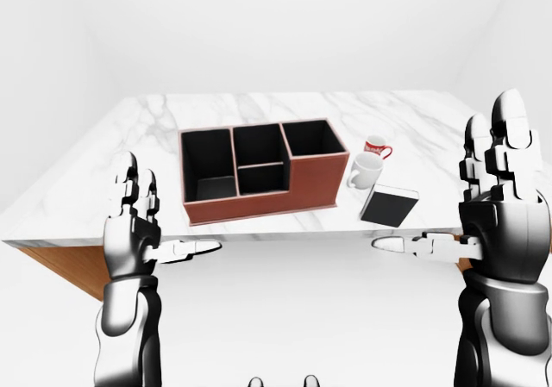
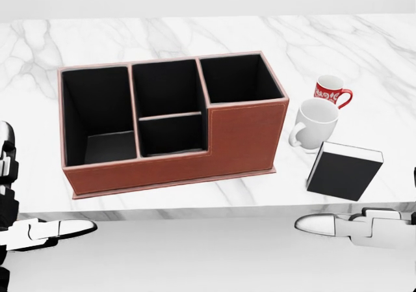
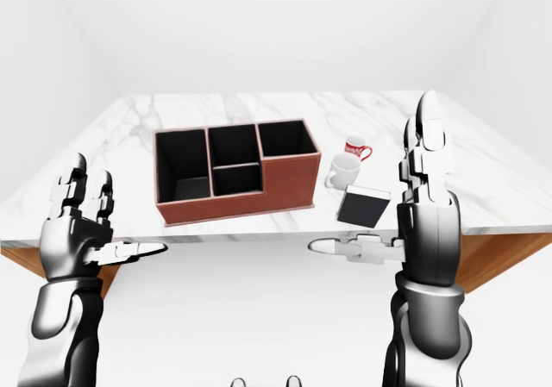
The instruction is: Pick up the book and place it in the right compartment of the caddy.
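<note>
- The red mug [image 2: 333, 90] carries a white pattern on its side, too small to read as writing; nothing else on the table shows a label.
- The caddy [image 2: 244, 139] is a brown box with black lining, split into a tall left compartment, two smaller middle ones and a raised right one; all look empty.
- A white mug [image 2: 316, 123] stands just right of the caddy, mouth tilted toward the camera, with the red mug close behind it toward the top of the head view.
- The book [image 2: 344, 170], black-covered with white page edges, stands upright on the marble table [image 2: 162, 35] near its lower edge, just below the white mug and right of the caddy.
- The left hand [image 1: 134, 223] is raised below the table edge, fingers up and spread, thumb out, holding nothing.
- The right hand [image 3: 423, 206] is likewise upright and spread, beside the book in the right-eye view without touching it.
</note>
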Robot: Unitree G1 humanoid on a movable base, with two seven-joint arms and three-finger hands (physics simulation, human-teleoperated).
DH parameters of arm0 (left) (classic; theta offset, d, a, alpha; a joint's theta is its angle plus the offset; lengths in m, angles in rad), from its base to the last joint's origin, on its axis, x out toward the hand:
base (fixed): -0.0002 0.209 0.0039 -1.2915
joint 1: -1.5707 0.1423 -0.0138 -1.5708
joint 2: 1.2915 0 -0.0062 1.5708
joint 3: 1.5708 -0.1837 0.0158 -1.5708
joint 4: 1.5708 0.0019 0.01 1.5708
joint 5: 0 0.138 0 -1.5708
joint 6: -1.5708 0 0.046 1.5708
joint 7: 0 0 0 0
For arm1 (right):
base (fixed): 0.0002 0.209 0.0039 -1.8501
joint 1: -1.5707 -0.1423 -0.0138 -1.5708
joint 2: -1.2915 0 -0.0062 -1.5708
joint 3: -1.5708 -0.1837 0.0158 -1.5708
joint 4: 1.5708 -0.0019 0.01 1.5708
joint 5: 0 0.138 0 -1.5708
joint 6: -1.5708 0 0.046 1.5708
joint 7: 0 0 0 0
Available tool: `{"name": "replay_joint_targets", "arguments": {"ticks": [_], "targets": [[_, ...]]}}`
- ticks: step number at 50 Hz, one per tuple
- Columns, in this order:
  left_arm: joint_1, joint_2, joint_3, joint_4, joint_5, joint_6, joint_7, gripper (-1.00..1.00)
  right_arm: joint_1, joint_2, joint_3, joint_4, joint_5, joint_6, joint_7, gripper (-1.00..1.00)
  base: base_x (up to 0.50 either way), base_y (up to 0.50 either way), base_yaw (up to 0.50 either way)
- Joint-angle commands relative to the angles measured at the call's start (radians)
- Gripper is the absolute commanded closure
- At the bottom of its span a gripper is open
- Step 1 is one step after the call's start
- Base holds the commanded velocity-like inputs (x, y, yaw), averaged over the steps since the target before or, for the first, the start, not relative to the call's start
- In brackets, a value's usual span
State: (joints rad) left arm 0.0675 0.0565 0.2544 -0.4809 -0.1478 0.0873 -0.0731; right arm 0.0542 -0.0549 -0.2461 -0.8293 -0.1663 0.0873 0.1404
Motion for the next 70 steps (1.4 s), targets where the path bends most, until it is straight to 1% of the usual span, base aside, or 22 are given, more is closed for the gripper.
{"name": "replay_joint_targets", "arguments": {"ticks": [1, 29, 35, 37, 39, 41, 44, 46, 49, 51, 53, 55, 57, 59, 63, 64, 68, 70], "targets": [[-0.014, -0.001, -0.004, 0.043, 0.005, 0.000, 0.010, -1.00, -0.008, 0.004, 0.008, 0.019, -0.017, 0.000, 0.000, -1.00, 0.41, 0.00, 0.00], [-0.014, 0.000, -0.010, 0.052, 0.008, 0.000, 0.013, -1.00, -0.005, 0.003, 0.016, 0.023, -0.021, 0.000, 0.008, -1.00, 0.41, 0.00, 0.00], [-0.013, 0.000, -0.010, 0.049, 0.008, 0.000, 0.012, -1.00, -0.009, 0.002, 0.045, 0.044, -0.056, 0.000, 0.006, -1.00, 0.41, 0.00, 0.00], [-0.014, 0.000, -0.010, 0.053, 0.008, 0.000, 0.012, -1.00, -0.012, 0.002, 0.041, 0.036, -0.056, 0.000, 0.009, -1.00, 0.41, 0.00, 0.00], [-0.014, 0.000, -0.010, 0.054, 0.009, 0.000, 0.013, -1.00, -0.016, -0.009, 0.045, 0.035, -0.090, 0.000, 0.010, -1.00, 0.30, 0.00, 0.00], [-0.015, 0.000, -0.011, 0.057, 0.010, 0.000, 0.012, -1.00, -0.023, -0.014, 0.043, 0.017, -0.097, 0.000, 0.030, -1.00, 0.00, 0.00, 0.00], [-0.013, 0.000, -0.011, 0.051, 0.009, 0.000, 0.013, -1.00, -0.032, -0.038, 0.063, 0.013, -0.193, 0.000, 0.052, -1.00, 0.00, 0.00, 0.00], [-0.015, 0.000, -0.011, 0.054, 0.009, 0.000, 0.013, -1.00, -0.041, -0.054, 0.090, 0.043, -0.288, 0.000, 0.061, -1.00, 0.00, 0.00, 0.00], [-0.015, 0.000, -0.012, 0.051, 0.011, 0.000, 0.015, -1.00, -0.078, -0.076, 0.130, 0.060, -0.426, 0.000, 0.131, -1.00, 0.00, 0.00, 0.00], [-0.015, 0.000, -0.013, 0.048, 0.012, 0.000, 0.016, -1.00, -0.097, -0.079, 0.138, 0.081, -0.478, 0.000, 0.179, -1.00, 0.00, 0.00, 0.00], [-0.015, -0.001, -0.014, 0.048, 0.014, 0.000, 0.017, -1.00, -0.103, -0.074, 0.133, 0.106, -0.529, 0.000, 0.192, -1.00, 0.00, 0.00, 0.00], [-0.018, 0.001, -0.012, 0.053, 0.014, 0.000, 0.016, -1.00, -0.095, -0.085, 0.136, 0.108, -0.613, 0.000, 0.223, -1.00, 0.00, 0.00, 0.00], [-0.018, 0.002, -0.011, 0.055, 0.013, 0.000, 0.015, -1.00, -0.091, -0.078, 0.122, 0.105, -0.656, 0.000, 0.255, -1.00, 0.00, 0.00, 0.00], [-0.018, 0.001, -0.011, 0.056, 0.013, 0.000, 0.016, -1.00, -0.071, -0.084, 0.108, 0.086, -0.732, 0.000, 0.288, -1.00, 0.00, 0.00, 0.00], [-0.019, 0.002, -0.013, 0.056, 0.014, 0.000, 0.017, -1.00, -0.038, -0.070, 0.075, 0.085, -0.815, 0.000, 0.320, -1.00, 0.00, 0.00, 0.00], [-0.019, 0.002, -0.013, 0.055, 0.014, 0.000, 0.017, -1.00, -0.020, -0.077, 0.069, 0.080, -0.864, 0.000, 0.327, -1.00, 0.00, 0.00, 0.00], [-0.021, 0.002, -0.013, 0.060, 0.014, 0.000, 0.017, -1.00, 0.006, -0.056, 0.046, 0.054, -0.945, 0.000, 0.371, -1.00, 0.00, 0.00, 0.00], [-0.020, 0.002, -0.014, 0.059, 0.015, 0.000, 0.018, -1.00, 0.033, -0.051, 0.040, 0.038, -1.013, 0.000, 0.388, -1.00, 0.00, 0.00, 0.00]]}}
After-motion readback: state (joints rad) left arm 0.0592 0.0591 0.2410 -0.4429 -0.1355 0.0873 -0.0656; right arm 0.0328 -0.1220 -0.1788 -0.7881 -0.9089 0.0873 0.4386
